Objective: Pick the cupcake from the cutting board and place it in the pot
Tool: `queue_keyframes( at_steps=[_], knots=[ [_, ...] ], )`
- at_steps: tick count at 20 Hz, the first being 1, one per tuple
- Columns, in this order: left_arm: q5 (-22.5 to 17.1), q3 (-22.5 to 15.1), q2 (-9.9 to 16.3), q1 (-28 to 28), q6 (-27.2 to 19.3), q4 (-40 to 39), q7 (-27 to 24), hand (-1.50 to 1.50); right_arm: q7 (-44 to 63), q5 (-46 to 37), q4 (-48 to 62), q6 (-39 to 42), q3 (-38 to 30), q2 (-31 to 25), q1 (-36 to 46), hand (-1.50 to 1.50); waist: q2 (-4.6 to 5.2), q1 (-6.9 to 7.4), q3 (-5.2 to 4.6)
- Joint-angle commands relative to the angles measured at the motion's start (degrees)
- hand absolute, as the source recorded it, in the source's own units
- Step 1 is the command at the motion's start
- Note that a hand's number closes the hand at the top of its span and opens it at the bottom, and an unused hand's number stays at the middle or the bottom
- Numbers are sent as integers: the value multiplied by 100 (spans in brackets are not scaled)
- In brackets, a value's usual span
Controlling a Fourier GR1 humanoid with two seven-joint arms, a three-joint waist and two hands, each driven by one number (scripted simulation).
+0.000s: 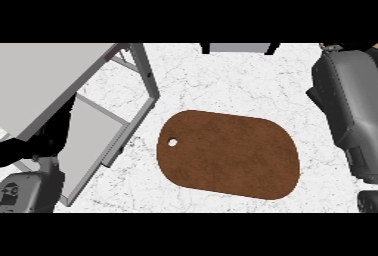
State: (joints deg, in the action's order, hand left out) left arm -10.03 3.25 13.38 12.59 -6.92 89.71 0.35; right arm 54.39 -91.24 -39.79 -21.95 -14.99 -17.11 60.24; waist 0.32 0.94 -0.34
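Observation:
The brown cutting board [229, 155], with a small hole near its left end, lies in the middle of the white marbled counter [221, 80]. Nothing stands on the board. I see neither a cupcake nor a pot that I can name. My right hand [347, 110] is a large dark shape along the right edge, close to the view and right of the board; anything it may hold is hidden. Big grey slabs of a stand with a shelf fill the upper left, with a black part [40, 142] beneath them.
A grey thing with dark edges [238, 47] is cut off at the top edge, beyond the board. A grey and black piece [22, 192] sits in the lower left corner. Bare counter shows around the board.

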Motion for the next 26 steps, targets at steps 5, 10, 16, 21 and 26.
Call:
queue_keyframes(
  at_steps=[5,10,16,21,26],
  knots=[
    [-52,149,-27,303,12,-238,143,0,-726,630,72,-664,-429,-665,-717,150,-13,-80,36],
    [-57,233,74,151,151,-123,25,0,-1728,1385,70,-1068,-800,-1053,-1363,150,-17,-86,38],
    [-11,125,-69,158,35,110,323,0,-2525,1742,1356,-1536,-1127,-1626,-1099,150,17,32,44],
    [45,11,-86,305,117,35,336,0,-2802,1935,2104,-1437,-1345,-1915,-1056,150,41,88,49],
    [105,71,-82,318,106,-108,88,0,-3421,3037,2310,-1170,-2193,-1765,-1062,-150,60,62,64]
  ],
)
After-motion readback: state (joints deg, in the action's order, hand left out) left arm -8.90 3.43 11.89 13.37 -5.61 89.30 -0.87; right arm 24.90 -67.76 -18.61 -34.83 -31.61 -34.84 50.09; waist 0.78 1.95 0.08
